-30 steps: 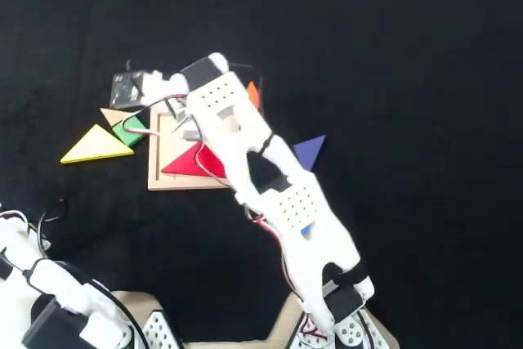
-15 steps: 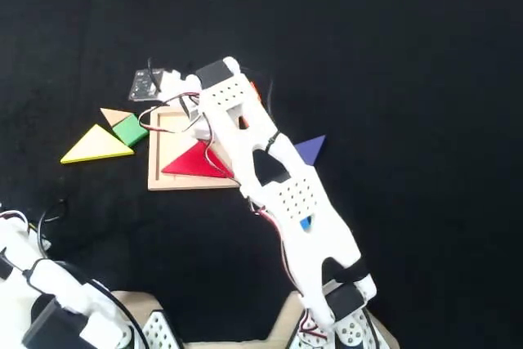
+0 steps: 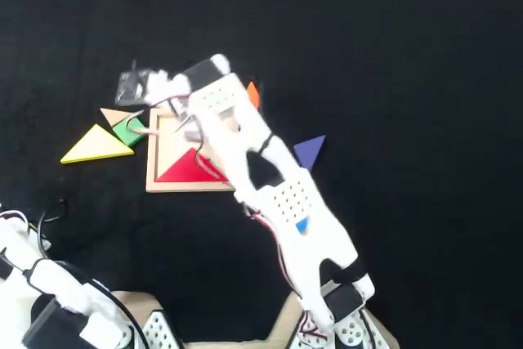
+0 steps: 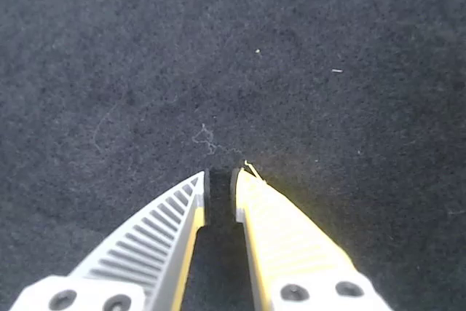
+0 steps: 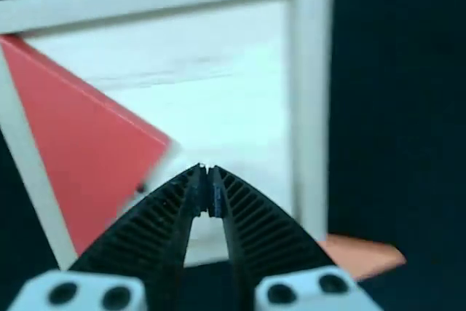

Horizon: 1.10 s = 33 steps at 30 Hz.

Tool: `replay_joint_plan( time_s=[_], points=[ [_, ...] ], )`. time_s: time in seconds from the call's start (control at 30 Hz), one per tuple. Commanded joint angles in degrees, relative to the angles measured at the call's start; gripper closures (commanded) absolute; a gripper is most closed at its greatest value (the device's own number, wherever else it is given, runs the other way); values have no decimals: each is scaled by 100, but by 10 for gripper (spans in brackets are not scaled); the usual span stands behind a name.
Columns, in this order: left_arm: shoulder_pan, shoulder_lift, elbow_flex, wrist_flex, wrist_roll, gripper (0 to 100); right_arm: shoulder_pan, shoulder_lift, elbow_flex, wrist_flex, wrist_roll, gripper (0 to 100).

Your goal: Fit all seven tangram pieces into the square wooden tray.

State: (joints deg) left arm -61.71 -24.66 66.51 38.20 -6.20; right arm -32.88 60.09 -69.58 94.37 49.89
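Note:
The square wooden tray (image 3: 153, 153) lies left of the table's middle, with a red triangle (image 3: 181, 169) in its near part. My right arm (image 3: 245, 161) stretches over the tray from the near side. The right gripper (image 5: 206, 180) is shut, holding nothing, its tips low over the bare tray floor (image 5: 218, 92) next to the red triangle (image 5: 80, 158). Left of the tray lie a yellow triangle (image 3: 94, 146), a green square (image 3: 127, 130) and a small tan triangle (image 3: 113, 114). My left gripper (image 4: 220, 180) is slightly open over bare black cloth.
An orange piece (image 3: 253, 94) lies beyond the tray's far right corner, also seen as the orange piece (image 5: 364, 253) beside the tray rim (image 5: 313, 107). A blue triangle (image 3: 309, 150) sits right of my right arm. The left arm's base (image 3: 49, 292) stands at the near left corner.
My right arm's wrist swung a little to the right and then back left over the tray. The red triangle has shifted slightly left in the tray. The left arm stayed put.

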Motion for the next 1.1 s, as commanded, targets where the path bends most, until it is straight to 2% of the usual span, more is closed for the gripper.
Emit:
replay_joint_plan(
  time_s=[0.0, 0.1, 0.2, 0.3, 0.4, 0.5, 0.6, 0.67, 0.77, 0.83, 0.9, 1.0, 1.07],
  points=[
    [101, -88, -31, -9, 26, 909, 352, -268, -1798, 738, -70, 988],
    [470, -97, -119, 18, 44, 909, 651, -664, -2642, 703, -1134, 988],
    [1147, -114, -567, 264, -26, 908, 800, -1262, -2246, 703, -1846, 988],
    [1666, -185, -1692, 1486, -651, 869, 1011, -2062, -1323, 703, -2127, 988],
    [2149, -193, -2897, 2813, -941, 820, 1178, -3081, -189, 695, -2180, 988],
    [2510, -193, -4004, 3807, -774, 809, 1266, -4145, 919, 686, -2180, 988],
    [2765, -193, -4813, 4325, 62, 809, 1371, -5077, 1982, 677, -2180, 988],
    [2941, -185, -5103, 4308, 545, 809, 1495, -5604, 2747, 677, -2189, 988],
    [3257, -79, -5015, 4009, 598, 809, 1855, -6281, 3969, 651, -2189, 988],
    [3433, 176, -4769, 4132, 765, 809, 2251, -6677, 4813, 554, -2180, 988],
    [3477, 527, -4418, 4070, 1486, 809, 2699, -7037, 5640, 290, -2145, 988],
    [3477, 1116, -3960, 3305, 3015, 809, 3349, -7591, 7125, -607, -2136, 988],
    [3538, 1415, -3855, 2857, 3446, 809, 3648, -7952, 8242, -1424, -2136, 988]
  ],
)
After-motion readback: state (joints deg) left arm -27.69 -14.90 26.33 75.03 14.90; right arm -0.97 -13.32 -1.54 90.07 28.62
